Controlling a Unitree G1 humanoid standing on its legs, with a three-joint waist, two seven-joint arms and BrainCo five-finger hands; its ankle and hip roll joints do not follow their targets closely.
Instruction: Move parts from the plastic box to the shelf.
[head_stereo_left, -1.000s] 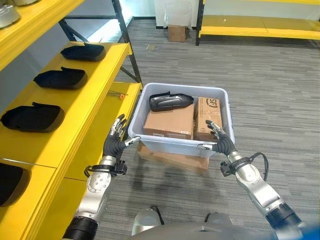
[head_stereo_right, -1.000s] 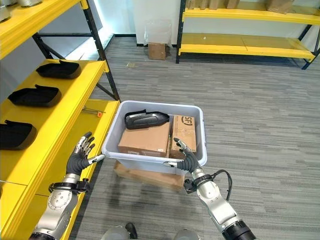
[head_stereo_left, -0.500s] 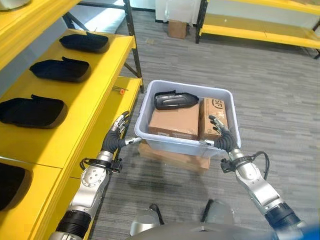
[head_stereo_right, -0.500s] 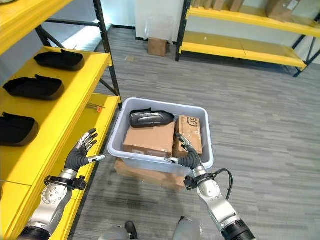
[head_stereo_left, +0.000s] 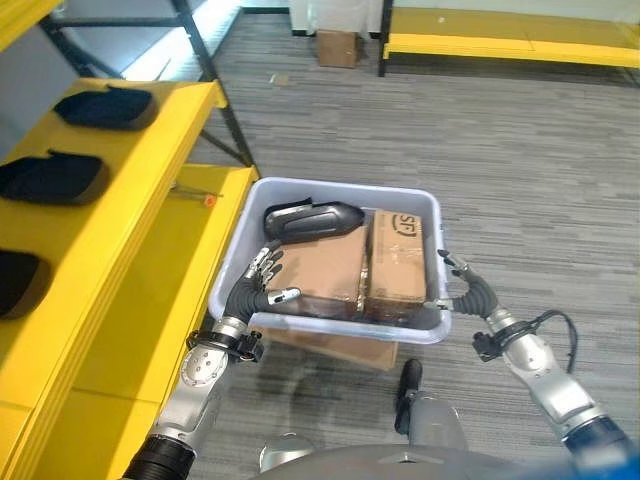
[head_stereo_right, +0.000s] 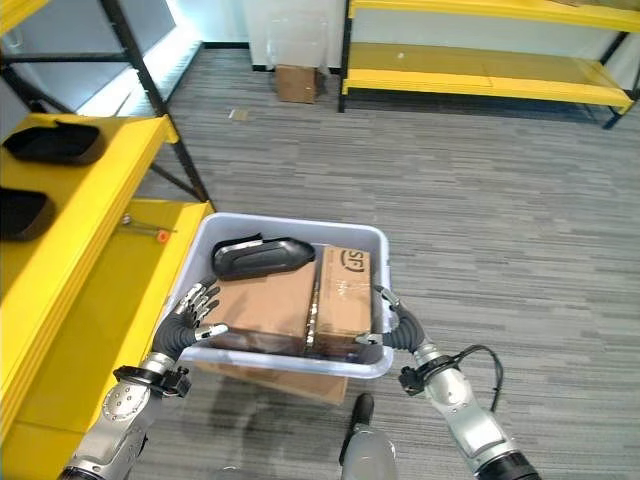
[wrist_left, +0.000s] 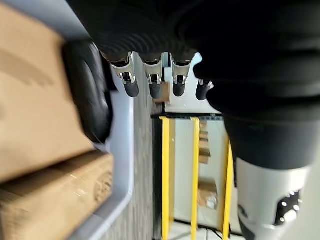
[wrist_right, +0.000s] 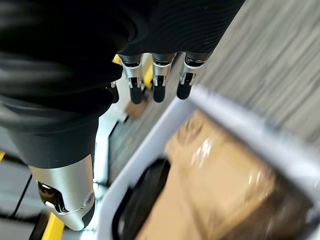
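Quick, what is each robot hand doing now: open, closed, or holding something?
Left robot hand: open, holding nothing.
Right robot hand: open, holding nothing.

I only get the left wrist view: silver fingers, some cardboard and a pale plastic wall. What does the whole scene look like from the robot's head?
Observer: Your left hand reaches open over the near left corner of a pale grey plastic box, which holds two brown cardboard boxes and one black moulded part lying on top at the far end.
Operator: Where is the other hand?
Observer: The right hand is by the box's near right corner, fingers straight.
Operator: And the shelf the part goes to?
Observer: A yellow shelf runs along the robot's left, with similar black parts already lying on it.
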